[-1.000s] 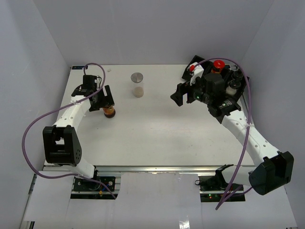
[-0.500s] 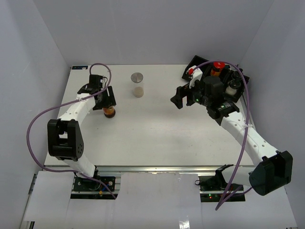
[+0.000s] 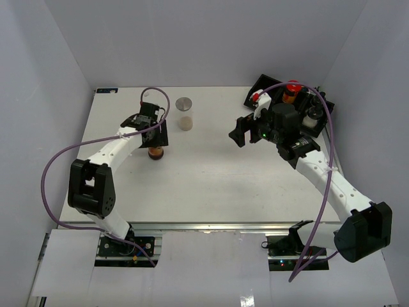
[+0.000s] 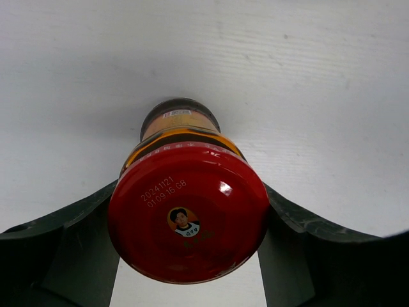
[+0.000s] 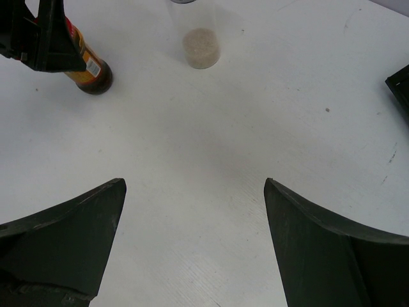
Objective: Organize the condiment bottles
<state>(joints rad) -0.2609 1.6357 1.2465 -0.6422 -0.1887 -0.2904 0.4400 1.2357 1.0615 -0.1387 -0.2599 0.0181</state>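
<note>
A red-capped jar (image 4: 188, 211) with brown contents sits between the fingers (image 4: 83, 220) of my left gripper (image 4: 190, 220), which is shut on it just under the cap. From above, this jar (image 3: 156, 153) is left of centre under the left gripper (image 3: 157, 135), with its base at the table. A clear jar with a flat grey lid (image 3: 184, 112) stands behind it, also seen as the clear jar (image 5: 200, 47) in the right wrist view. My right gripper (image 3: 240, 133) hangs open and empty above the table, right of centre.
A black tray (image 3: 261, 84) lies at the back right corner, behind the right arm. A red-capped bottle (image 3: 292, 89) and a pale bottle (image 3: 311, 118) stand in it, others hidden by the arm. Purple cables loop over both arms.
My left gripper closed on the red-capped jar and shifted right and slightly nearer with it. The right arm stayed almost still.
</note>
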